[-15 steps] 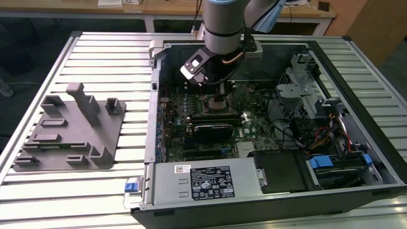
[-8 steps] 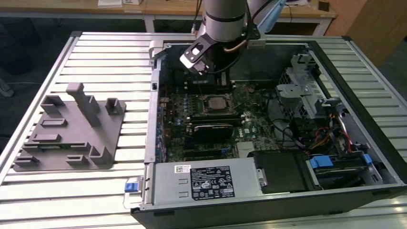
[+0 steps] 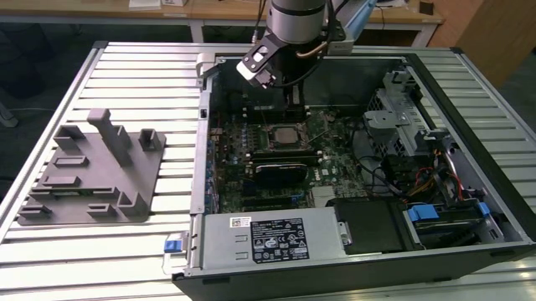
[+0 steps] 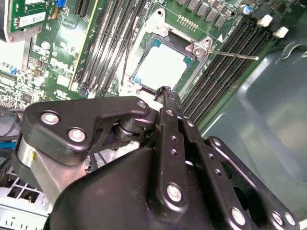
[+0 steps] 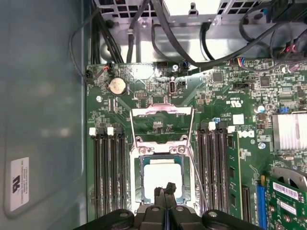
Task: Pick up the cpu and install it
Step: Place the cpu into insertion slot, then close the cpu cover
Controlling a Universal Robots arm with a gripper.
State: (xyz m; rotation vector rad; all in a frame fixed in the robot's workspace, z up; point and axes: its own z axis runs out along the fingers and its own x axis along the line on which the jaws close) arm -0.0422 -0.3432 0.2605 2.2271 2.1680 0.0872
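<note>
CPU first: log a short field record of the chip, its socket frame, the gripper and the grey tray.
cpu: small flat square chip, silver metal top, lying in the green motherboard socket
socket frame: metal load frame, swung open, off the chip
gripper: black, shut, holding nothing, tip over the chip's edge; contact cannot be told
tray: grey plastic fixture tray on the slatted table, exterior view's left of the computer case

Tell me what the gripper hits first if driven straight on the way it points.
Most likely the cpu lying in the socket: in both wrist views the gripper points down at its edge. Depth is unclear, so the socket's frame beside that edge could come first.
</note>
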